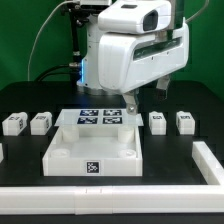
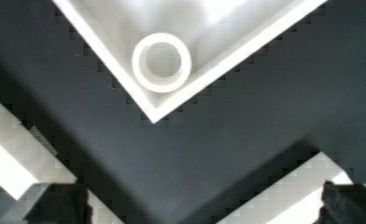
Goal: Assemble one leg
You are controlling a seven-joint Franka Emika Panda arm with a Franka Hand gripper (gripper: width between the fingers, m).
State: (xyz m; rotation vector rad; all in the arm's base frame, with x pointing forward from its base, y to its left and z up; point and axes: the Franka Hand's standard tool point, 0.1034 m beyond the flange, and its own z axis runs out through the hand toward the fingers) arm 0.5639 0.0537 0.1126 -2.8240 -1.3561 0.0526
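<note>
Four small white legs with tags lie on the dark table in a row: two at the exterior view's left (image 1: 14,123) (image 1: 40,122) and two at its right (image 1: 157,121) (image 1: 185,121). The large white square tray-like part (image 1: 70,150) lies in the middle. My gripper (image 1: 130,103) hangs near its front right corner, apart from every leg. In the wrist view my gripper (image 2: 198,210) is open and empty, with the dark fingertips (image 2: 47,205) wide apart. Past them shows a corner of the tray-like part with a round socket (image 2: 160,58). No leg shows in the wrist view.
The marker board (image 1: 100,117) lies just behind the tray-like part, under my arm. A raised white border runs along the table's front (image 1: 100,200) and the exterior view's right side (image 1: 207,160). White strips (image 2: 11,150) cross the wrist view near the fingers.
</note>
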